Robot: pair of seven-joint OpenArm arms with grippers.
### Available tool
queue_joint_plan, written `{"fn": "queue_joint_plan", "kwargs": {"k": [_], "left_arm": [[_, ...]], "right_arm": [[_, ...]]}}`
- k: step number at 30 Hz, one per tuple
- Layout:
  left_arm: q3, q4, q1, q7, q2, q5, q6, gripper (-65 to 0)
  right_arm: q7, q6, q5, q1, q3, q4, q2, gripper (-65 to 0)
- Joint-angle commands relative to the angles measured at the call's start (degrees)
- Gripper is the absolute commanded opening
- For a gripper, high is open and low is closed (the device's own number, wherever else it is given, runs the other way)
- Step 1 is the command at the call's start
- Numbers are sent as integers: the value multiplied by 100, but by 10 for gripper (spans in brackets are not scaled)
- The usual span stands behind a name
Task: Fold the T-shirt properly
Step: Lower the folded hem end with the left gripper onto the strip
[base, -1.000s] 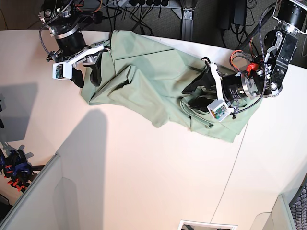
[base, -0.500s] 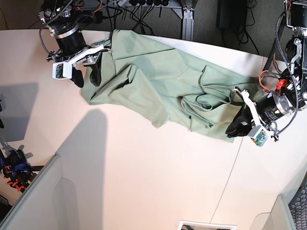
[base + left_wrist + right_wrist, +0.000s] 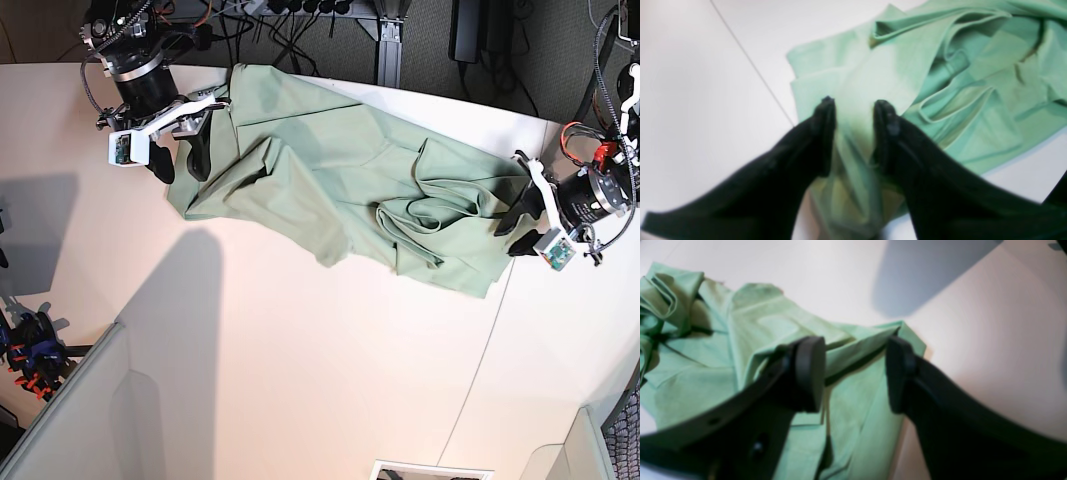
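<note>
The pale mint-green T-shirt lies crumpled across the far part of the table, with bunched folds at its right side. My left gripper is at the shirt's right edge. In the left wrist view its black fingers stand apart, with a fold of the shirt running between them. My right gripper is open at the shirt's left edge. In the right wrist view it straddles a folded corner of the shirt. Collar, buttons and tag do not show clearly.
The white table has a seam line running down its right side. A grey panel stands at the lower left, with clamps beside it. Cables and a stand lie beyond the far edge.
My left gripper has moved from the middle of the shirt out to its right edge. Its fingers now stand apart. The right arm has not moved.
</note>
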Motion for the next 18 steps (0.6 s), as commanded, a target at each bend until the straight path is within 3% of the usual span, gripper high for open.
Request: {"fn": "queue_joint_plan", "kwargs": {"k": [1, 4, 7, 18], "left_arm": [[-101, 79, -83, 26, -157, -170, -71, -378], [-114, 79, -72, 481, -374, -658, -71, -340], [-114, 79, 4, 492, -507, -772, -71, -309], [-111, 79, 201, 656, -396, -1810, -71, -302]], "right_arm": [[177, -17, 48, 13, 39, 105, 61, -353], [177, -17, 48, 13, 39, 105, 61, -353], [179, -17, 50, 46, 39, 105, 61, -353], [177, -17, 50, 107, 39, 103, 61, -353]]}}
